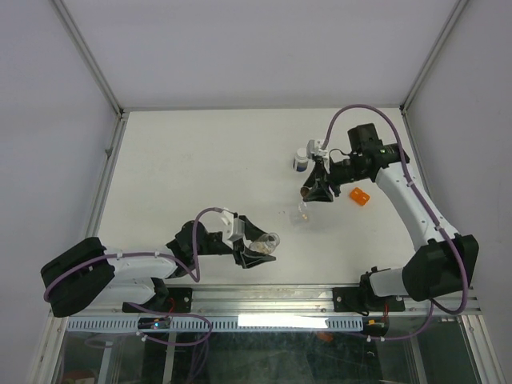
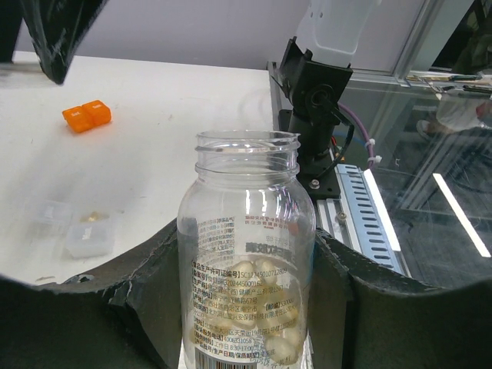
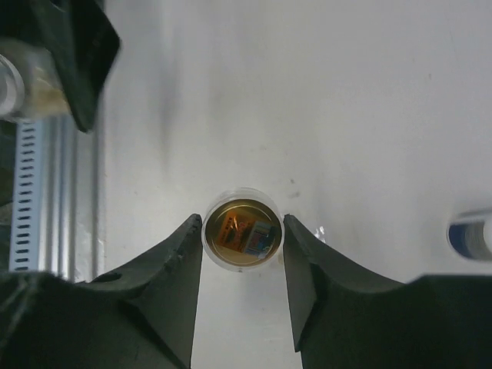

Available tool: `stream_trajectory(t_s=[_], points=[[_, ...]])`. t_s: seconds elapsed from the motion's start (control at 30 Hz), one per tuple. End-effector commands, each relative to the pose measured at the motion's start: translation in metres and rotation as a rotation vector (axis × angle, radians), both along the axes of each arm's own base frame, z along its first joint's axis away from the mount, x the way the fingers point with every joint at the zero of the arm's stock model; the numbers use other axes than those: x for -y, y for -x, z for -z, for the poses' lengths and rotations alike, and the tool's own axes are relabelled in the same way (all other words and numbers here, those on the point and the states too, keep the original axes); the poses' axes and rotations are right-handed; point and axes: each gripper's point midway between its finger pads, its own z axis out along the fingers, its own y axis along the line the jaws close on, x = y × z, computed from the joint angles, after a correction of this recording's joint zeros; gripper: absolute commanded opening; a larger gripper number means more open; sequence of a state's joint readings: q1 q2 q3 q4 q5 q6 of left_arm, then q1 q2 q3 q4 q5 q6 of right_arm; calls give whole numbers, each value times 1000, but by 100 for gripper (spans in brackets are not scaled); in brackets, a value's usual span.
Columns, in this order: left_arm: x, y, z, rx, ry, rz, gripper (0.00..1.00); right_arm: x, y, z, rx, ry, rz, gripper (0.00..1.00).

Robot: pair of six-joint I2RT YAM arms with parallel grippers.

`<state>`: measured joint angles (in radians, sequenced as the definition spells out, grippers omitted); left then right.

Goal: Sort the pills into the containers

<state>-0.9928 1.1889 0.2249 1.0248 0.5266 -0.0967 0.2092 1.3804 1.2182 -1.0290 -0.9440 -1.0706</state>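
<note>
Your left gripper (image 1: 256,250) clamps the pill bottle (image 2: 246,223), well apart from the orange box (image 1: 359,196); its label print is partly readable. Your right gripper (image 3: 243,227) pinches the bottle's cap near that box, and the two-cell box (image 1: 302,213) lies near it too.

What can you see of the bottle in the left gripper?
The bottle is clear plastic, with a threaded neck and no cap. A printed label wraps its lower body, and pale yellowish pills lie inside. The left gripper holds it, dark fingers pressed against both sides. Seen from above it leans, mouth pointing away from the arm.
</note>
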Motion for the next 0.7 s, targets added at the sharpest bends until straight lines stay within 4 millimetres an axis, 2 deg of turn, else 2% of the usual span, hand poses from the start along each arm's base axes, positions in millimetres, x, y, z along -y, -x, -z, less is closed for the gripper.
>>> stream_trajectory(t_s=[0.0, 0.13, 0.33, 0.47, 0.67], points=[[6, 0, -20, 19, 27, 37, 0, -39, 46, -73, -83, -246, -132, 6], [11, -1, -24, -15, 20, 43, 0, -51, 72, -91, -106, -354, -247, 6], [20, -7, -28, -65, 3, 42, 0, -60, 93, -94, -77, -392, -338, 7], [27, -13, -25, -102, -38, 40, 0, -62, 104, -88, -48, -377, -374, 7], [27, -19, -36, -118, -12, 35, 0, -62, 112, -74, -3, -353, -394, 8]])
